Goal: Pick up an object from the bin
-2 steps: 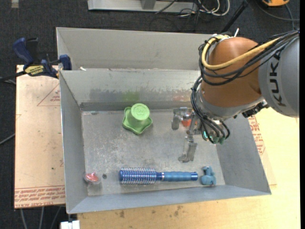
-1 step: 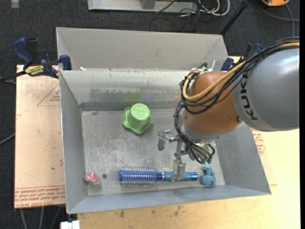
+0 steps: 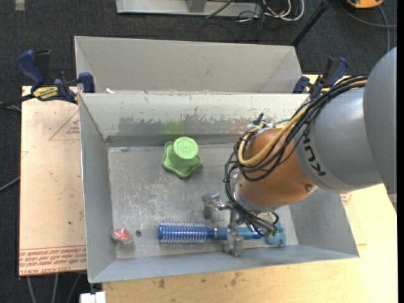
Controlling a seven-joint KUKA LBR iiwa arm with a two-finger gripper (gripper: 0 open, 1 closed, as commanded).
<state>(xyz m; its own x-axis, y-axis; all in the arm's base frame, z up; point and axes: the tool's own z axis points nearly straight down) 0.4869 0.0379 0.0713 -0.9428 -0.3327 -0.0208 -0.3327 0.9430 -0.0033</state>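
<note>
My gripper (image 3: 225, 223) hangs low near the bin's front wall, right of the middle, its fingers apart. One fingertip (image 3: 213, 202) is behind a blue hairbrush (image 3: 183, 233) and the other (image 3: 235, 245) is in front of it. The brush lies flat along the front wall. Its bristled head points left and its handle runs right, under the gripper, to a teal end. The fingers straddle the handle and do not clamp it.
A green ribbed cup (image 3: 182, 156) lies upside down toward the back wall, left of the arm. A small pink-red round thing (image 3: 121, 235) rests in the front left corner. The arm's orange cover and cables hang over the bin's right half.
</note>
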